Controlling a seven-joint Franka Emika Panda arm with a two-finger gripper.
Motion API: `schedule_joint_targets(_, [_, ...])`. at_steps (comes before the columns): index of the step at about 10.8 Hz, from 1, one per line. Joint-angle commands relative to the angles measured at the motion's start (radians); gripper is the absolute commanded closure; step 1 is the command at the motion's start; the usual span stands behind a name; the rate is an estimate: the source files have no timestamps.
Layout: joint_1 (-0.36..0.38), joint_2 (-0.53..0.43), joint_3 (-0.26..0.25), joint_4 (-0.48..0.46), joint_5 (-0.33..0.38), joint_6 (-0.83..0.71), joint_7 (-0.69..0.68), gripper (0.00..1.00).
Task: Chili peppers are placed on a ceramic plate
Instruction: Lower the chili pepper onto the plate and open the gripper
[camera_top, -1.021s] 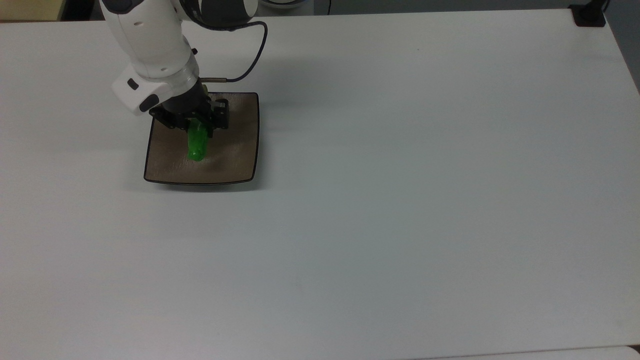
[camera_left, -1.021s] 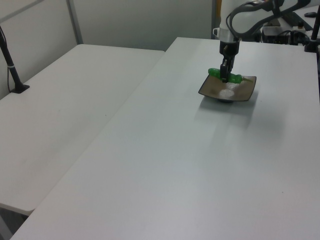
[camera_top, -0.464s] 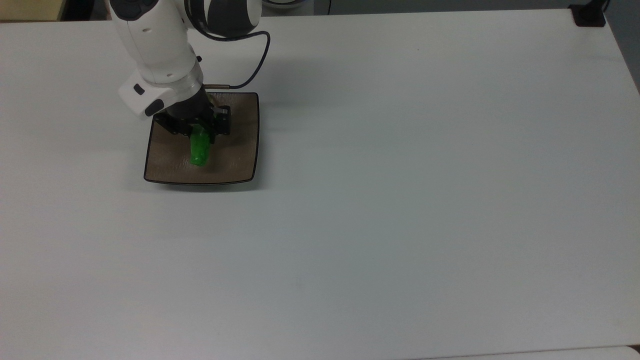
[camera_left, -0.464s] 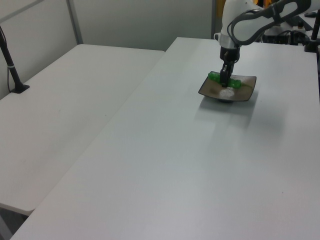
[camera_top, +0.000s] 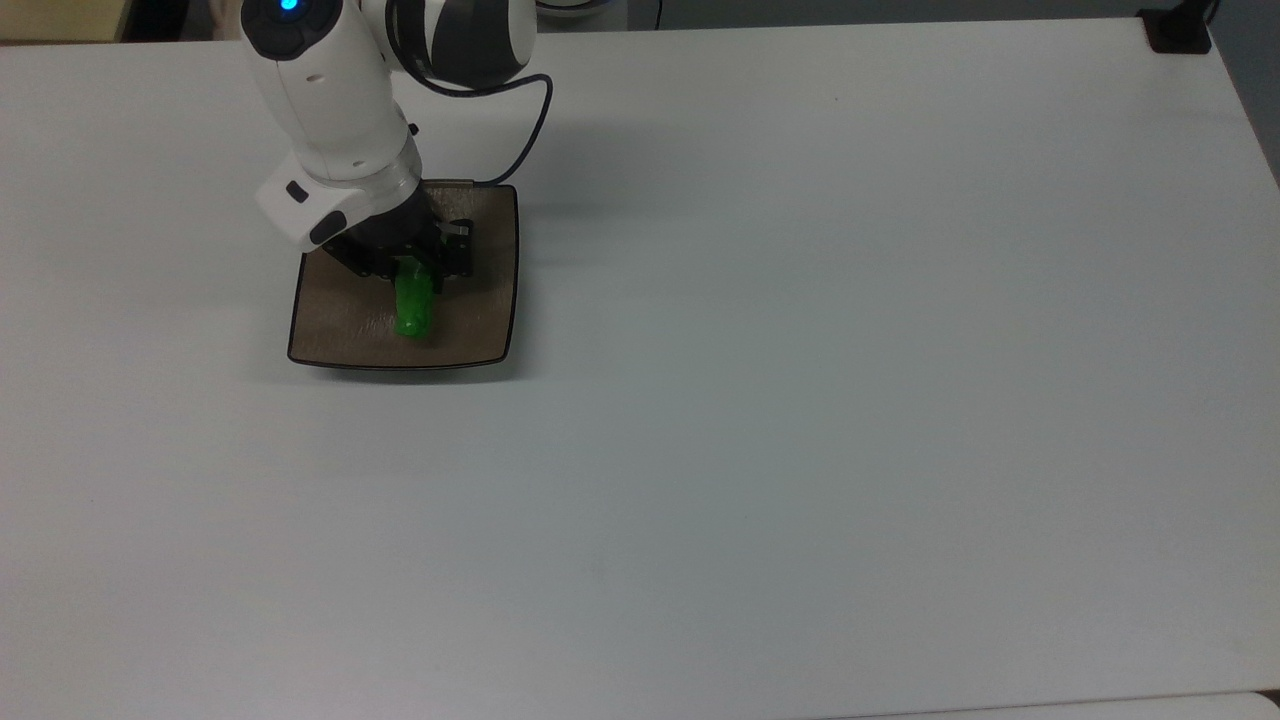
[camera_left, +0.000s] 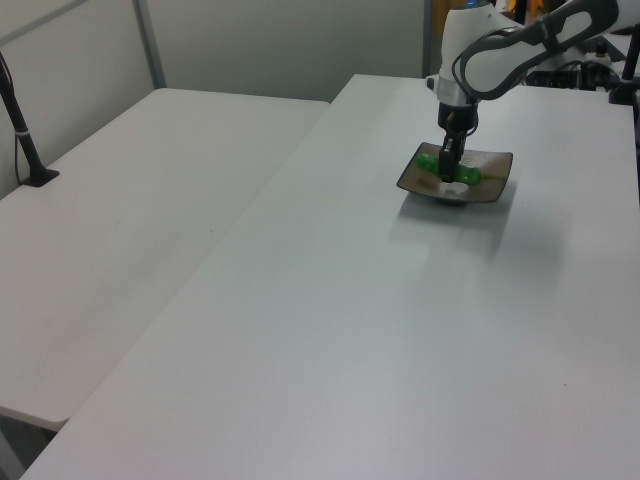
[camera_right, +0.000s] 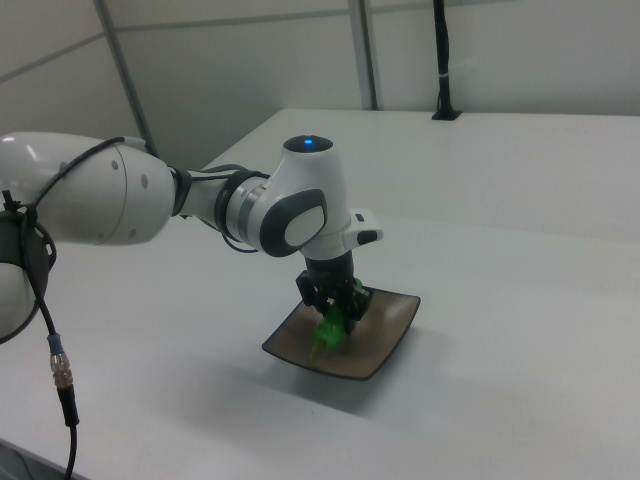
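The brown square ceramic plate (camera_top: 480, 310) lies at the back left of the white table in the top view. My gripper (camera_top: 410, 274) stands upright over the plate's middle, shut on the bright green chili pepper (camera_top: 414, 310). The pepper lies low over the plate, and its free end points toward the plate's near edge. The left view shows the gripper (camera_left: 446, 172) gripping the pepper (camera_left: 468, 177) near mid-length, green showing on both sides, above the plate (camera_left: 492, 185). The right view shows the gripper (camera_right: 338, 306), the pepper (camera_right: 328, 331) and the plate (camera_right: 388, 340); whether the pepper touches the plate I cannot tell.
The white table (camera_top: 800, 400) spreads wide to the top view's right and front. A black clamp base (camera_top: 1178, 30) sits at its far right corner. The arm's cable (camera_top: 535, 115) loops behind the plate. A second table (camera_left: 130, 200) with a black pole (camera_left: 24, 135) adjoins on the left view's left.
The gripper, still holding the pepper, has shifted slightly to the top view's right and sunk lower, bringing the pepper closer to the plate's surface.
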Motion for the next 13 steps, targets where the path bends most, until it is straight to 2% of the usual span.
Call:
schedule_joint_targets(1, [0.011, 0.002, -0.003, -0.020, -0.016, 0.038, 0.038, 0.59])
schedule_joint_targets(3, [0.011, 0.009, -0.003, -0.020, -0.016, 0.039, 0.040, 0.48])
schedule_joint_targets(4, [0.011, 0.009, -0.003, -0.020, -0.016, 0.039, 0.040, 0.40])
schedule_joint_targets(5, [0.011, 0.009, -0.003, -0.020, -0.018, 0.039, 0.040, 0.26])
schedule_joint_targets(6, [0.011, 0.007, -0.005, -0.020, -0.025, 0.038, 0.037, 0.04])
schedule_joint_targets(7, [0.011, 0.005, -0.003, -0.020, -0.044, 0.035, 0.040, 0.00])
schedule_joint_targets(11, [0.014, -0.042, -0.003, -0.007, -0.044, 0.006, 0.043, 0.00])
schedule_joint_targets(13, [0.044, -0.103, -0.005, 0.048, -0.044, -0.133, 0.043, 0.00])
